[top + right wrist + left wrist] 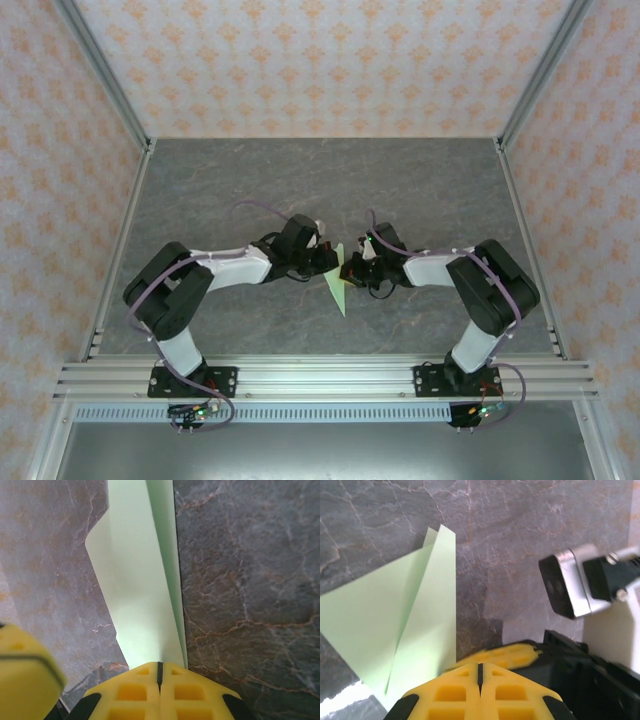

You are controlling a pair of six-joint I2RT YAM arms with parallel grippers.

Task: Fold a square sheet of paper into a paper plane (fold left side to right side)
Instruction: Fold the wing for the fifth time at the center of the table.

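Pale green paper sheet [338, 285] lies flat about mid-table [300, 180], folded to a narrow pointed shape w/ its tip aimed at the near rail [320, 377]. Left gripper [325, 262] sits just left of the paper, right gripper [351, 270] just right of it. Both are at the paper's far half, tips nearly meeting over it

Left wrist view: left gripper [480, 672] has its yellow fingers pressed together w/ no gap at the seam, so the claw is closed. Paper [385, 625] spreads left of the tips in two layers: a narrow flap w/ a straight right edge over a wider triangle, the flap rising to a sharp corner. The paper's near corner runs in by the left finger; can't tell if they touch. Right of the paper is bare grey marble, then the right arm's wrist camera [567, 587]

Right wrist view: right gripper [160, 672] is also closed tight. Paper [135, 580] runs as a long strip from the frame top straight to the fingertips. Its right edge is straight & crisp w/ a thin second layer along it; its left edge is stepped w/ a rounded corner. Tips meet the paper's end; pinching or only pressing, can't tell. One yellow finger [25, 675] of the left gripper is near the paper's left side here

Room: wide bare table beyond the paper & out to both sides; on the near side only a short strip before the rail
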